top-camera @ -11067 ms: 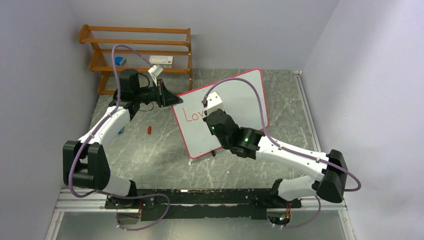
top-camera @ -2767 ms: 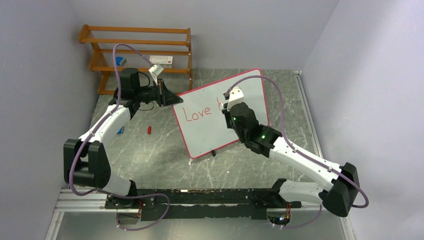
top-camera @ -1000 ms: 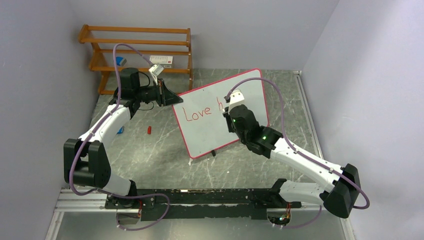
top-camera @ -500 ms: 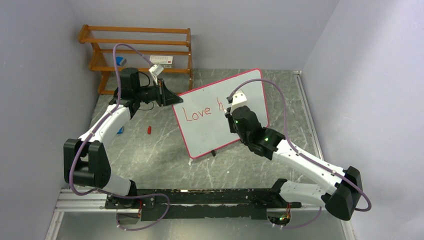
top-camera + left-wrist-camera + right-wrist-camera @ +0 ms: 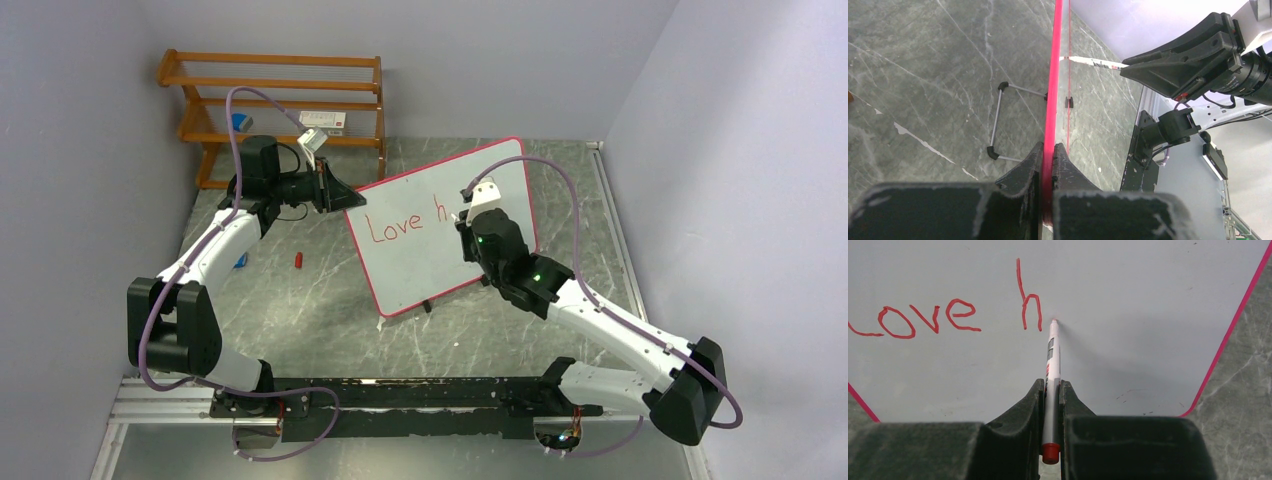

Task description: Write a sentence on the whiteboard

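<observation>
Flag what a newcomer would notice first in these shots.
The red script reading "Love h" across the propped-up whiteboard mid-table grabs the eye first. The right pincer is shut on a marker, its tip at the board just right of the "h". The left pincer clamps the board's red frame at its upper left corner in the top view.

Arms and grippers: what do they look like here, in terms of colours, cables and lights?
The left arm and right arm both have white links with bulky black joints, and a mauve cable loops along each. Green lights glow on the right arm. The left gripper and right gripper have matte black wedge-shaped fingers with scuffed edges.
</observation>
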Robot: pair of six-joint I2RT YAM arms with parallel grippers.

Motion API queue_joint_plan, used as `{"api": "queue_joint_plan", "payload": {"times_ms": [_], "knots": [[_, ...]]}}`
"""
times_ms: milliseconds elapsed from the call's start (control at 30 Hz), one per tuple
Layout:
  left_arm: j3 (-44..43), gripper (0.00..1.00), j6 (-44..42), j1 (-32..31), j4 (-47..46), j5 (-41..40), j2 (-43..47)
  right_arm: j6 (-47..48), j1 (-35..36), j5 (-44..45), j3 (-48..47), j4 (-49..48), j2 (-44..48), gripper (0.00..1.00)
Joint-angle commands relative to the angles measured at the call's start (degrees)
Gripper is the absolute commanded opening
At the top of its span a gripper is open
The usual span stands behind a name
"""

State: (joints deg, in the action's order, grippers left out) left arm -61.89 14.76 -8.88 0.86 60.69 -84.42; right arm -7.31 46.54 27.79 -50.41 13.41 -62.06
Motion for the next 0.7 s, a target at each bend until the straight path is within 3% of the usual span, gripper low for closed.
{"api": "queue_joint_plan", "payload": {"times_ms": [0,667], "knots": [[0.98,0.05,-3.66,-1.66,5.62,-2.77,-2.28,0.07,-0.65,-0.75,0.49,-2.20,0.37,0.00],[0.89,0.05,-3.88,-1.66,5.81,-2.78,-2.28,0.78,-1.44,0.80,0.09,-1.22,-0.98,0.00]]}}
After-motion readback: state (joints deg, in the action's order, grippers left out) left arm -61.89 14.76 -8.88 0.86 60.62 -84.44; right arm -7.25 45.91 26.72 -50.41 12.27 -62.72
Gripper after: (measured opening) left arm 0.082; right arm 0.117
